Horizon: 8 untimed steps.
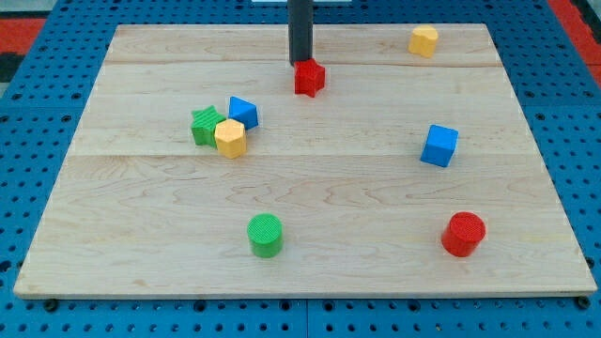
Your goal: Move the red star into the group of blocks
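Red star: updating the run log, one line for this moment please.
my tip | touching red star at its top-left | group lies lower left, apart | star not yet in group

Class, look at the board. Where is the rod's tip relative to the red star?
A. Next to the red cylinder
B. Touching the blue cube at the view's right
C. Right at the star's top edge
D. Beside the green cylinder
C: my tip sits at the top-left edge of the red star, far from the other blocks.
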Each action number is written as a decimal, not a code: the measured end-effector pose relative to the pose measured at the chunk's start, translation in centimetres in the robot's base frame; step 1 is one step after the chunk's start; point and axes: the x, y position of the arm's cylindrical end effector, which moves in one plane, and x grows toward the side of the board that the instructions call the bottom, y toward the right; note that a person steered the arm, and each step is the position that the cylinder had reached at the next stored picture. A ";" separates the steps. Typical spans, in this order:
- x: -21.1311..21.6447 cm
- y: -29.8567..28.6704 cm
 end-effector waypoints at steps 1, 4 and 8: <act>2.0 0.6; 8.0 5.3; 12.0 5.8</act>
